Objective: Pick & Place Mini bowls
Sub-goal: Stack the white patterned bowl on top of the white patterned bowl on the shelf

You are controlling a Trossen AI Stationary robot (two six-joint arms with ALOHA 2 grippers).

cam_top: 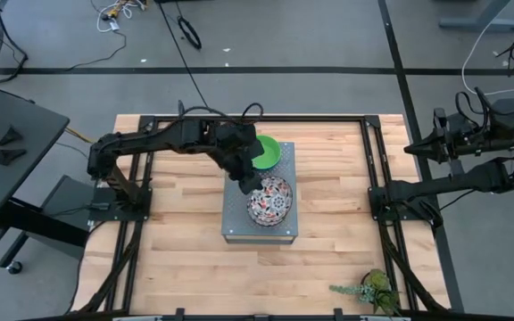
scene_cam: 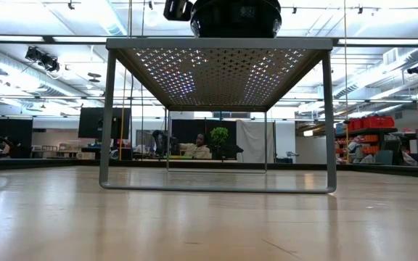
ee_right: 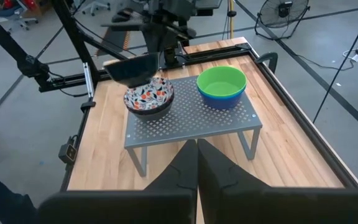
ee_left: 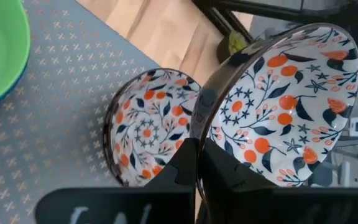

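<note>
A grey perforated metal stand sits mid-table. On it rest a green bowl, nested in a blue one, and a white floral bowl. My left gripper hangs over the stand, shut on a second floral bowl, which shows dark-sided in the right wrist view just above the resting floral bowl. My right gripper is shut on nothing and waits off the table's right edge. My left gripper pinches the floral bowl's rim, one finger on the patterned inside of the wall and one on the dark outside. The fingers slant down from the table's left side. The bowl is tilted steeply, its opening turned sideways, lifted above the floral bowl on the stand.
The stand's thin legs hold its top well above the wooden table. A small green plant lies near the front right corner. Black frame rails run along the table's sides. Bare wood lies on either side of the stand.
</note>
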